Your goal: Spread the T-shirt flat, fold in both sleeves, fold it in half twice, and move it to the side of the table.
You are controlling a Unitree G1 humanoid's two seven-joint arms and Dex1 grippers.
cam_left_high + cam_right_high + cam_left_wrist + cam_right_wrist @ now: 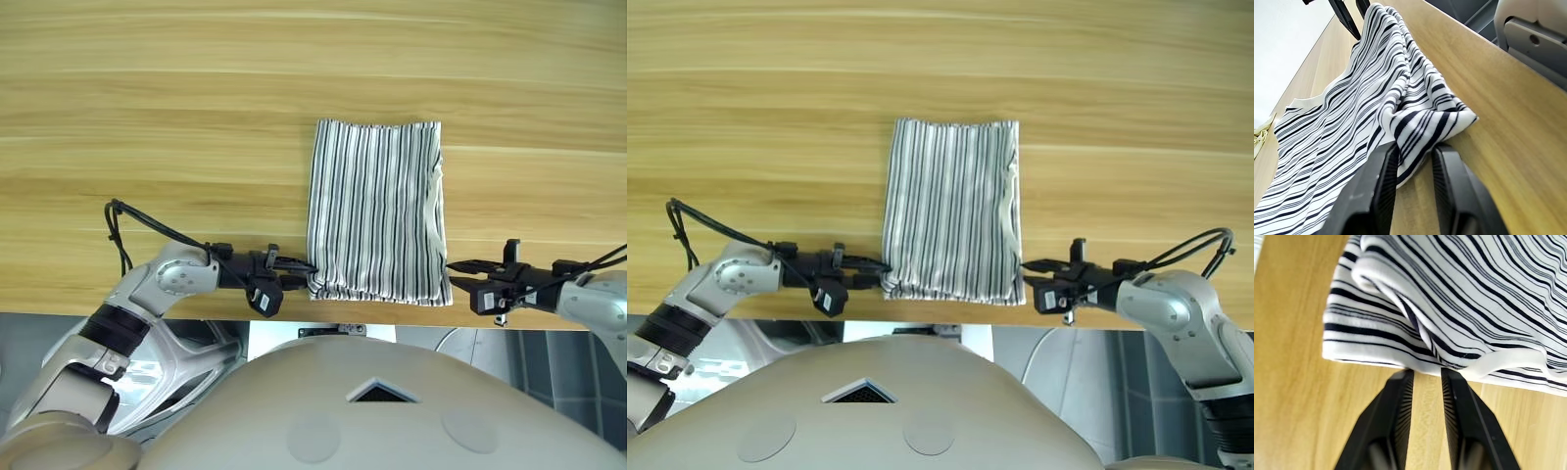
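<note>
The black-and-white striped T-shirt (375, 211) lies folded into a narrow upright rectangle near the front edge of the wooden table (176, 108). My left gripper (306, 269) is at its near left corner. In the left wrist view that gripper (1418, 147) is shut on a bunched bit of the T-shirt (1352, 107). My right gripper (453, 266) rests at the near right corner. In the right wrist view its tips (1425, 372) stand slightly open against the T-shirt's hem (1449, 308), with bare wood between them.
The table's front edge (147, 315) runs just in front of both grippers. Broad bare wood lies to the left, right and beyond the shirt. A black cable (118, 230) loops up from my left arm.
</note>
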